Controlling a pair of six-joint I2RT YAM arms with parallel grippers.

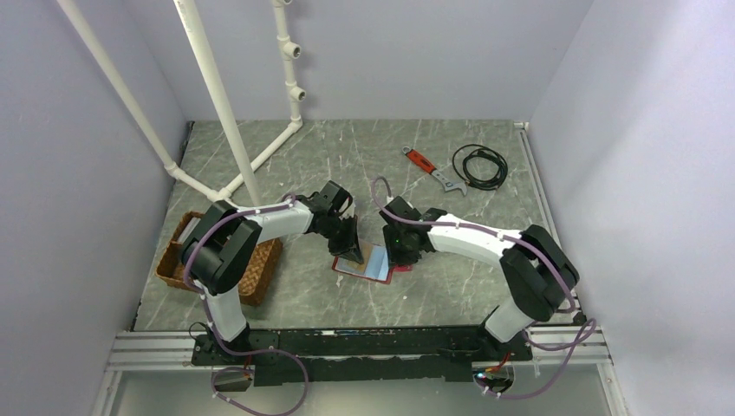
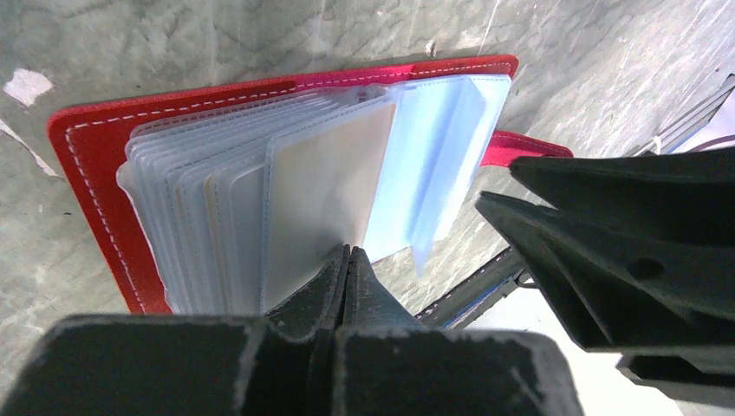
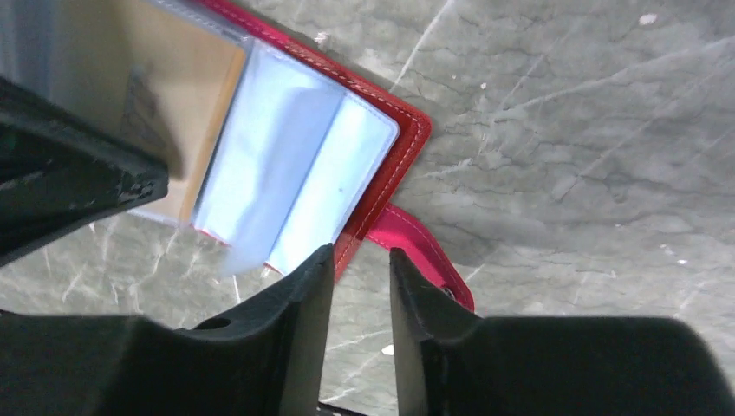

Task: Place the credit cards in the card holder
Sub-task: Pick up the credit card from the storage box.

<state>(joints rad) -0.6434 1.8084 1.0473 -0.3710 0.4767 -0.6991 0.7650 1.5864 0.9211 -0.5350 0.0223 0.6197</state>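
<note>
The red card holder [image 1: 345,265] lies open on the table between both arms, its clear sleeves fanned up. It also shows in the left wrist view [image 2: 87,173] and the right wrist view [image 3: 407,139]. My left gripper [image 1: 354,247] is shut [image 2: 349,251], with its tips at the face of a gold-brown card [image 2: 329,191] that sits in a raised sleeve; the card also shows in the right wrist view [image 3: 186,87]. My right gripper [image 1: 400,256] is slightly open and empty [image 3: 360,256], with one finger at the holder's corner beside the red strap [image 3: 416,251]. Other cards are out of view.
A brown wicker tray [image 1: 251,277] stands at the left by the left arm's base. A red-handled wrench [image 1: 425,165] and a coiled black cable [image 1: 479,165] lie at the back right. White pipes [image 1: 234,130] rise at the back left.
</note>
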